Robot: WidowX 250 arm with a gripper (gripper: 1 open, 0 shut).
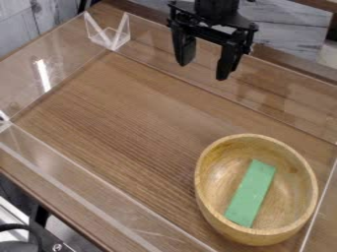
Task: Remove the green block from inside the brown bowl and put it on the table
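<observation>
The job is only at its start. The green block [250, 193] lies flat inside the brown bowl [211, 193], on the bowl's bottom, with its long side running from about 1 o'clock to 7 o'clock. The bowl sits on the surface [125, 113] at about 5 o'clock in the picture, close to the clear wall [132, 224] along the near edge.

The end effector [208, 63] hangs up at about 12 o'clock, well apart from the bowl. It points down. Its two fingers are spread apart and nothing is between them. It touches nothing.

So the step in hand looks like the reach: the arm has to get to the block first. I think the next move calls for going toward 5 o'clock until the end effector is right over the middle of the block. Then the fingers should line up across the block's short side, because that side is thin enough to fit between them. After that it needs to go down inside the bowl without bumping the thick rim. The block is flat and low, so the fingers must get very near the bowl's bottom to catch it.

There is lots of bare wood at about 9 o'clock where the block could be put down later.
</observation>
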